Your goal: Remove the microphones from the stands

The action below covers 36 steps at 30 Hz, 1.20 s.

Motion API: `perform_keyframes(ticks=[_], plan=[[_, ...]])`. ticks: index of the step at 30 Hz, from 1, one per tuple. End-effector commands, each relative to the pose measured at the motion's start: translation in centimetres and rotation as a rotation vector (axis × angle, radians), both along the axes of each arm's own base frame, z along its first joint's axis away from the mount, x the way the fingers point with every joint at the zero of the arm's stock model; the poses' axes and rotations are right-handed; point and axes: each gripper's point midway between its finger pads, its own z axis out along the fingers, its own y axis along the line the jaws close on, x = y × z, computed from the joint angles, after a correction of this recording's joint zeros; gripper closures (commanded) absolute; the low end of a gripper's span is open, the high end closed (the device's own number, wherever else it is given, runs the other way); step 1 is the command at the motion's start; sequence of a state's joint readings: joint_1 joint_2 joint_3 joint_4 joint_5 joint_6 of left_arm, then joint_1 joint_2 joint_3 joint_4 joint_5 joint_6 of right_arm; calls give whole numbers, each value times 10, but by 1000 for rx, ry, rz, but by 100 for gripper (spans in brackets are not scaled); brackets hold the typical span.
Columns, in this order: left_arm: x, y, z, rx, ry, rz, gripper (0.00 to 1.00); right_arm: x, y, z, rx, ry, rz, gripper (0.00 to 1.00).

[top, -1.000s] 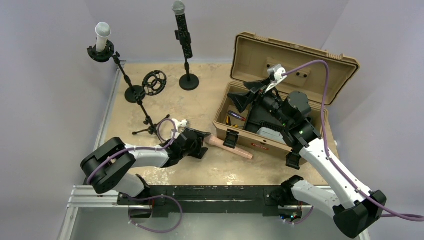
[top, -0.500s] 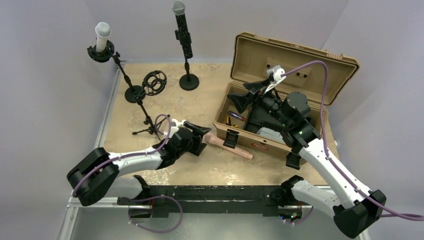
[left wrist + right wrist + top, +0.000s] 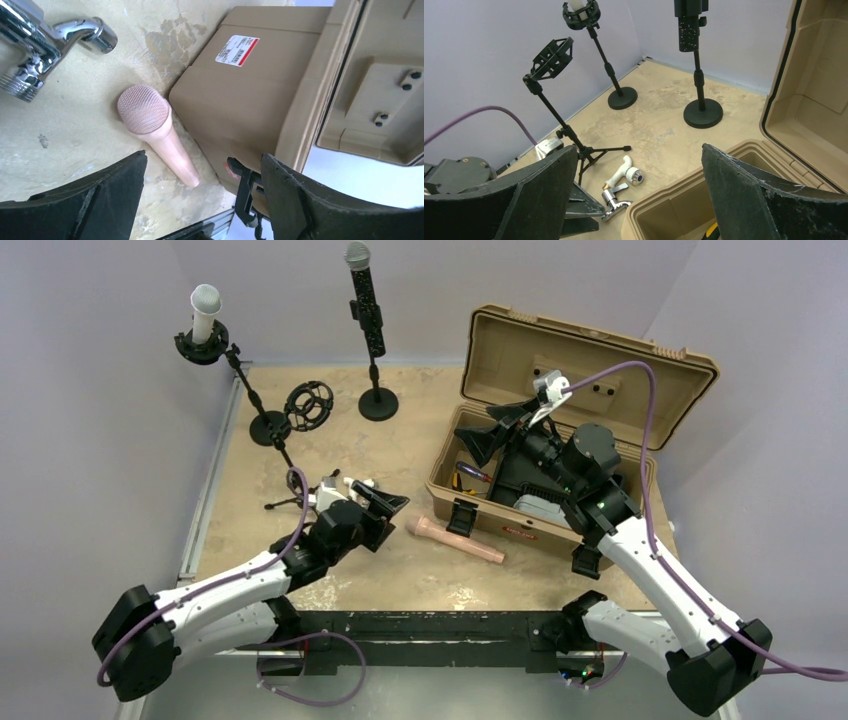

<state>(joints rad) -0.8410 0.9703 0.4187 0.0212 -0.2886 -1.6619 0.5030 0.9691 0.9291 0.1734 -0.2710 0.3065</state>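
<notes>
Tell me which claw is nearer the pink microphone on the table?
Left. The left claw is right by the pink microphone; the right claw is over the open case.

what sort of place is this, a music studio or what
Probably a robot lab bench, not a studio: the left arm and right arm are bolted at the edge of a table walled by plain panels, with mixed props: a pink mic, tan case, loose faucet.

Beige table (image 3: 400, 445), pink microphone (image 3: 456, 540), tan case (image 3: 560, 355)
</notes>
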Motion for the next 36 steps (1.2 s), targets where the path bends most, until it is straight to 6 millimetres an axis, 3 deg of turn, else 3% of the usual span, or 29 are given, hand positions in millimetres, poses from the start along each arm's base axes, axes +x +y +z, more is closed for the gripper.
perform_keyframes(ticks=[1, 9, 22, 27, 34, 36], plan=[[1, 11, 26, 112, -152, -49, 18, 3, 1, 4, 20, -14, 2, 8], [-2, 19, 86, 193, -427, -131, 19, 2, 5, 3, 27, -2, 20, 8], [-9, 28, 150, 399, -660, -257, 20, 4, 13, -7, 32, 40, 51, 9], [-13, 39, 191, 578, -783, -337, 19, 6, 15, -8, 33, 53, 57, 10], [1, 88, 221, 947, -622, -452, 17, 5, 35, -7, 48, 82, 102, 11], [9, 116, 224, 996, -536, -399, 17, 3, 44, -6, 55, 88, 121, 11]])
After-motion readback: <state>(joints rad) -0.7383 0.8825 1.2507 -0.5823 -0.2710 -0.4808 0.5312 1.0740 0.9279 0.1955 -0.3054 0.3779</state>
